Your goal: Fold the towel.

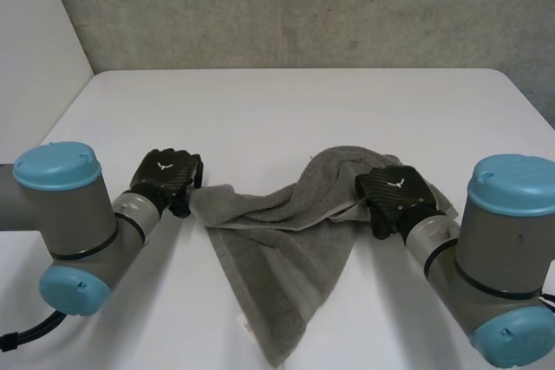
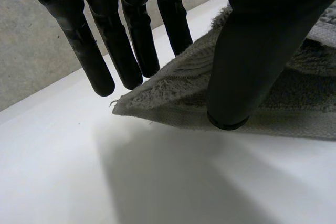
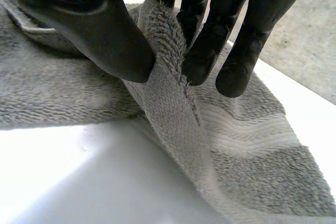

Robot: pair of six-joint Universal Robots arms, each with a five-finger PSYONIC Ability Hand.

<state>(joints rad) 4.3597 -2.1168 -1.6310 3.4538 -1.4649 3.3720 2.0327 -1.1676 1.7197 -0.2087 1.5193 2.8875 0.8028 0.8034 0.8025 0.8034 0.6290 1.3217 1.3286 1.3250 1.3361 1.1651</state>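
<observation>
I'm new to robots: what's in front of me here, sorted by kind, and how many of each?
Grey towel: 1
Black hands, left hand and right hand: 2
Arms, left arm and right arm: 2
White table: 1
Total: 6

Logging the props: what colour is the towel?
The towel is grey; clearest in the right wrist view.

You have one towel (image 1: pixel 290 240) here, lying on one white table (image 1: pixel 286 101) between its middle and its near edge. You have two black hands, the left hand (image 1: pixel 166 175) and the right hand (image 1: pixel 392 194), on two arms, the left arm (image 1: pixel 69 214) and the right arm (image 1: pixel 507 249).
</observation>
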